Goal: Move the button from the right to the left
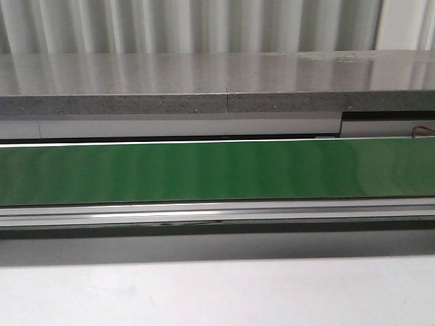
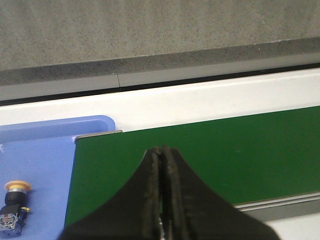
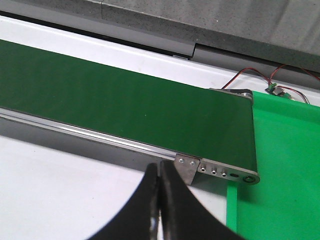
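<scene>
The button [image 2: 14, 207], with a yellow-orange cap, dark body and pale contact block, lies in a blue tray [image 2: 35, 165] at the conveyor's end, in the left wrist view only. My left gripper [image 2: 163, 150] is open and empty, above the green belt [image 2: 225, 155] and well apart from the button. My right gripper [image 3: 159, 165] is shut and empty, over the white table by the belt's other end [image 3: 220, 140]. Neither gripper shows in the front view.
The green belt [image 1: 217, 170] runs across the front view, with a grey stone ledge [image 1: 204, 81] behind it and white table [image 1: 217, 292] in front. A green tray [image 3: 285, 170] sits past the belt's end, with red wires and a small board [image 3: 277, 90] behind it.
</scene>
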Robot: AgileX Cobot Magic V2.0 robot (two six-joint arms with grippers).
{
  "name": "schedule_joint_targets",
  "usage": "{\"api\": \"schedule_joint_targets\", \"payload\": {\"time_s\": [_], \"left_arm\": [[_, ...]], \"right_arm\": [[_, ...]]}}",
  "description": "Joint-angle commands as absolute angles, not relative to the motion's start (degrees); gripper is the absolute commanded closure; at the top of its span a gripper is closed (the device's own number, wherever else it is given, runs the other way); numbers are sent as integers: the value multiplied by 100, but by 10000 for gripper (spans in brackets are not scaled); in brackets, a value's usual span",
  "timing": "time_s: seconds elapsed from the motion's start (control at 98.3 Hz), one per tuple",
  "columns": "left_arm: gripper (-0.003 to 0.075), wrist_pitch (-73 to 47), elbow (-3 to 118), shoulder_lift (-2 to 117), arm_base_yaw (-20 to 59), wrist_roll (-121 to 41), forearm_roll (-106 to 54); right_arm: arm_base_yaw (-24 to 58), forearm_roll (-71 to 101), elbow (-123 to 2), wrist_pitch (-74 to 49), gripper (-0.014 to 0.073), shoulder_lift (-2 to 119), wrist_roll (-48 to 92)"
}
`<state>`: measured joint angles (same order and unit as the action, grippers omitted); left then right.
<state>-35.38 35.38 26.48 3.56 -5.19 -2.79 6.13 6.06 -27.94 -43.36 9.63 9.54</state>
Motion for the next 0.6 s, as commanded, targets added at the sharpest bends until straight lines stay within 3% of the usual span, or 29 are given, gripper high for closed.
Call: {"api": "schedule_joint_targets", "payload": {"time_s": [0.0,0.387,0.59], "left_arm": [[741,-2881,3363,2063,397,-497,-362],[741,-2839,2373,173,397,-427,-482],[741,-1615,1620,-114,370,-427,-467]], "right_arm": [[604,579,-2926,-3914,659,1021,1002],[604,579,-2926,-3914,659,1021,1002],[604,579,-2926,-3933,659,1015,1002]]}}
